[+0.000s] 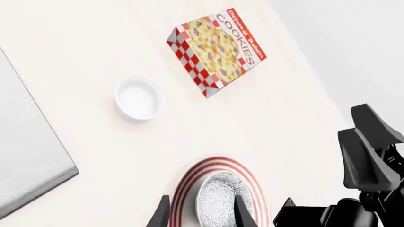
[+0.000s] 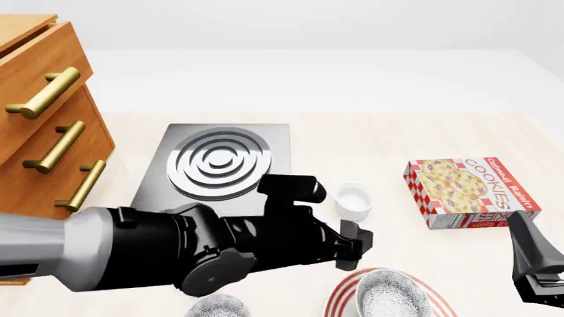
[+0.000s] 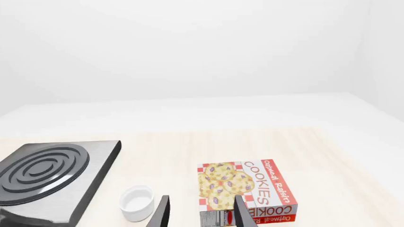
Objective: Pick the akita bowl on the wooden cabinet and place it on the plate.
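The akita bowl [image 1: 218,201] [image 2: 390,297], white with fine dark speckles, sits inside the red-ringed white plate [image 1: 189,182] [image 2: 342,297] at the near edge of the table. My left gripper [image 1: 200,201] [image 2: 354,243] hangs open just above it, one finger over its inside and the other outside its rim, apparently not touching it. The wooden cabinet [image 2: 39,125] stands at the far left, and its top is cut off by the frame. My right gripper [image 2: 535,264] [image 3: 202,203] is open and empty at the near right, facing the cookie box.
A second speckled bowl [image 2: 216,308] lies at the near edge, under my left arm. A small white cup [image 2: 353,201] [image 1: 138,98] [image 3: 137,202], a cookie box [image 2: 467,191] [image 1: 218,49] [image 3: 247,189] and a grey stove plate [image 2: 220,162] [image 3: 47,177] lie beyond.
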You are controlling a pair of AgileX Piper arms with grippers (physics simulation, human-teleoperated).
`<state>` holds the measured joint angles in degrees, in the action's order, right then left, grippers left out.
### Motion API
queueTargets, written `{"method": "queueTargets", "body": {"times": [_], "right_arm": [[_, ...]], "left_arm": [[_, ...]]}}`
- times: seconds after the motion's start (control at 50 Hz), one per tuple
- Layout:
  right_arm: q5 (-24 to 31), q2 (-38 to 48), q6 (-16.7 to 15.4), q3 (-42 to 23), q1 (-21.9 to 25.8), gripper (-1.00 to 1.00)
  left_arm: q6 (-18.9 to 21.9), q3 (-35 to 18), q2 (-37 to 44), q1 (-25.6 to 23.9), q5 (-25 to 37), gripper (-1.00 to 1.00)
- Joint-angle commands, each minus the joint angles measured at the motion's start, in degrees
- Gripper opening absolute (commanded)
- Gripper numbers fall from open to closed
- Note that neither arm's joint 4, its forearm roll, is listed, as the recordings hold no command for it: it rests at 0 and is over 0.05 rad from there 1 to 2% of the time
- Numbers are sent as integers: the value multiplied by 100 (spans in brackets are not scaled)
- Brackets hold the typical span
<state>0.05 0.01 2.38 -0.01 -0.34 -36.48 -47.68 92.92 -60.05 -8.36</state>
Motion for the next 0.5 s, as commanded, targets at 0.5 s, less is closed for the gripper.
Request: {"method": "queueTargets", "body": {"times": [0.5], "right_arm": [[-1, 0, 0, 0, -1, 100]], "left_arm": [[-73, 521, -623, 499, -253, 100]]}}
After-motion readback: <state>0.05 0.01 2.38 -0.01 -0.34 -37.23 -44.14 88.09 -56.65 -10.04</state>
